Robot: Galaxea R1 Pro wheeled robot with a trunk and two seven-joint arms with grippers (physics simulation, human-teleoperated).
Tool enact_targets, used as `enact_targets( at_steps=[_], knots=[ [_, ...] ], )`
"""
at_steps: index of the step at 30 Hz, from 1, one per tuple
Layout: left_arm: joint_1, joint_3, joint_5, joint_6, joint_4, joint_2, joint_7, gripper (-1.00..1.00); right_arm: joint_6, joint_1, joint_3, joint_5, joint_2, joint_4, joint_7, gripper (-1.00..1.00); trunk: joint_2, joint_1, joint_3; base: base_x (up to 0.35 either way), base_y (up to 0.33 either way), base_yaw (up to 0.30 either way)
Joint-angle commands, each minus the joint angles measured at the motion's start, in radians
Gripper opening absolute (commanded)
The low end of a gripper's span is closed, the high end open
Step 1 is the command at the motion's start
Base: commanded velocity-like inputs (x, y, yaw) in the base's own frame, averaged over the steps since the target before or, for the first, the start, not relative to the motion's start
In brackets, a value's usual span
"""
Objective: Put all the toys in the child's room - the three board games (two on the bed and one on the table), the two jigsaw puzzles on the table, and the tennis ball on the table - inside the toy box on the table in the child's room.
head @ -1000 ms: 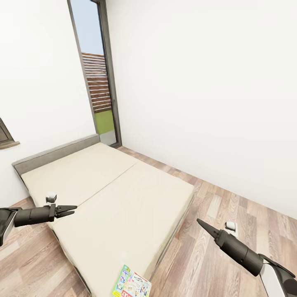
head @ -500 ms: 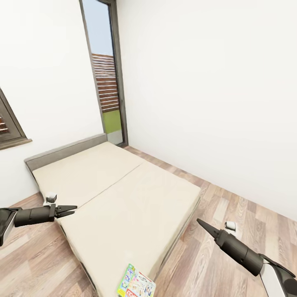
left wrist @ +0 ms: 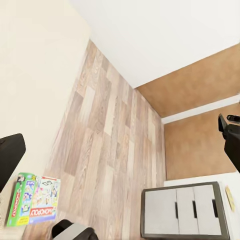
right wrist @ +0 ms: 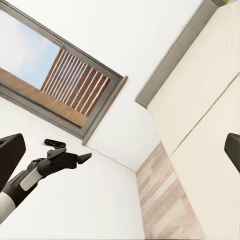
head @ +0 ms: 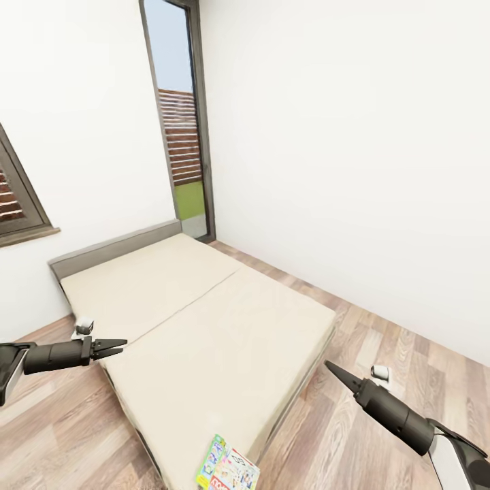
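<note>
A colourful board game box [head: 228, 469] lies flat on the near corner of the cream bed [head: 204, 320], cut off by the picture's lower edge. In the left wrist view the same board game [left wrist: 32, 205] shows a green Monopoly cover at the mattress edge. My left gripper [head: 122, 345] hovers open over the bed's left side, holding nothing. Over the wooden floor to the right of the bed, my right gripper [head: 330, 367] is open and empty too. Both are well away from the box. The table, toy box, puzzles and tennis ball are out of view.
A tall glass door [head: 184, 136] stands beyond the bed's far end, and a framed window [head: 17, 197] is on the left wall. A white wall runs along the right. A grey drawer cabinet [left wrist: 180, 212] stands on the floor in the left wrist view.
The whole head view has shifted: bed, door and window slid to the right in the picture, so the camera turned. Both arms keep their place in the picture.
</note>
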Motion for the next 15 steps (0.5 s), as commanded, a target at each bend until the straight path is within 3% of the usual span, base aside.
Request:
enact_targets(
  at_steps=[1,7,15],
  knots=[
    [-0.001,0.004,-0.011,0.011,0.000,-0.001,-0.008,1.00,0.006,-0.001,-0.001,-0.003,0.000,0.000,0.001,1.00,-0.002,0.001,-0.002,0.000,-0.069,0.215],
    [-0.001,0.004,-0.010,0.011,0.000,0.000,-0.008,1.00,0.006,-0.001,-0.001,-0.003,-0.001,0.001,0.001,1.00,-0.002,0.001,0.000,0.000,-0.087,0.169],
    [-0.001,0.004,-0.010,0.011,0.000,-0.001,-0.008,1.00,0.006,-0.001,-0.001,-0.003,0.000,0.000,0.001,1.00,-0.002,0.001,0.000,0.000,-0.096,0.028]
  ],
)
